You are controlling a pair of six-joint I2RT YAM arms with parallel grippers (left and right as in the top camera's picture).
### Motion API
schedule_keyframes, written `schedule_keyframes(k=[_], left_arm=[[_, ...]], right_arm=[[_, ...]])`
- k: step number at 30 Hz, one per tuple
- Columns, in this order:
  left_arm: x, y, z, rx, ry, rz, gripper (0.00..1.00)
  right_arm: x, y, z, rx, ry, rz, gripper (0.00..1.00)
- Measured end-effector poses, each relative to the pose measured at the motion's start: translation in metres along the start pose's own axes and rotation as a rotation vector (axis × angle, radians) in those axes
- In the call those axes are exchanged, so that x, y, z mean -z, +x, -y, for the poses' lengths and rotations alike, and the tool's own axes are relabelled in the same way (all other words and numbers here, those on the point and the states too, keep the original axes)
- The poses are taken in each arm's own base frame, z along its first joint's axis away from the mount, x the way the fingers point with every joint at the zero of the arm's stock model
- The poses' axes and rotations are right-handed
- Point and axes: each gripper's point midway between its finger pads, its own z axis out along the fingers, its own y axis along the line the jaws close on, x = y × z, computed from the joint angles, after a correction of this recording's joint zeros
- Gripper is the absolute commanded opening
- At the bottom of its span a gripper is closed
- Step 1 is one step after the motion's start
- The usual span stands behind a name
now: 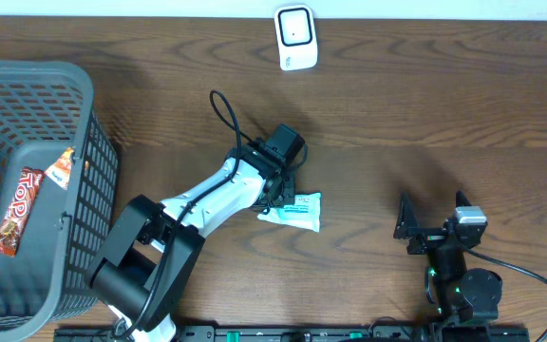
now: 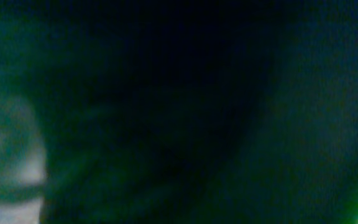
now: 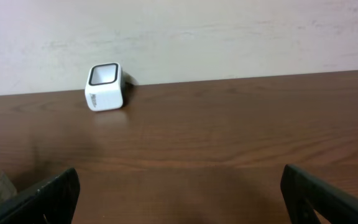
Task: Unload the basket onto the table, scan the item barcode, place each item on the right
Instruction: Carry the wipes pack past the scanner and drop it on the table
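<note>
A dark brown wooden table (image 1: 397, 104) with wavy grain meets a pale wall at the back. At far left stands a grey plastic basket (image 1: 27, 81) with open grid walls, and a glossy red candy bar (image 1: 19, 209) lies inside it. Near the middle, my left gripper (image 1: 283, 190) is clenched on the upper left edge of a flat, crinkly white-and-green packet (image 1: 302, 211) lying on the wood; that wrist's camera shows only a dark green blur. A small rounded white scanner (image 1: 294, 38) with a dark window stands at the back edge. At right, my right gripper (image 1: 432, 220) rests released, its black fingers spread wide, grasping nothing.
</note>
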Motion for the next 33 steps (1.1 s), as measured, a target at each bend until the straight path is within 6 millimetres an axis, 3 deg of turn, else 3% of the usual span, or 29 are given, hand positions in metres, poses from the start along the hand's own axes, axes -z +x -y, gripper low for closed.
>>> schedule_keyframes(k=[8,9,12,13,16,22,24,33], left_arm=[[0.000,-0.002,-0.007,0.002,-0.037,0.013,0.08],[0.000,-0.002,-0.007,0.002,-0.038,0.013,0.12],[0.000,-0.002,-0.008,0.003,-0.044,0.015,0.49],[-0.001,-0.002,-0.009,-0.001,-0.049,0.016,0.75],[-0.001,-0.003,-0.012,0.004,-0.062,0.021,0.81],[0.006,-0.005,-0.009,0.005,-0.048,0.035,0.82],[0.017,-0.008,-0.005,0.004,-0.023,0.059,0.82],[0.151,-0.032,0.023,-0.045,0.207,0.376,0.82]], right_arm=[[0.000,0.000,0.000,0.000,0.000,0.000,0.99],[0.000,0.000,0.000,0.000,0.000,0.000,0.99],[0.000,0.000,0.000,0.000,0.000,0.000,0.99],[0.000,0.000,0.000,0.000,0.000,0.000,0.99],[0.000,0.000,0.000,0.000,0.000,0.000,0.99],[0.000,0.000,0.000,0.000,0.000,0.000,0.99],[0.000,0.000,0.000,0.000,0.000,0.000,0.99],[0.000,0.000,0.000,0.000,0.000,0.000,0.99]])
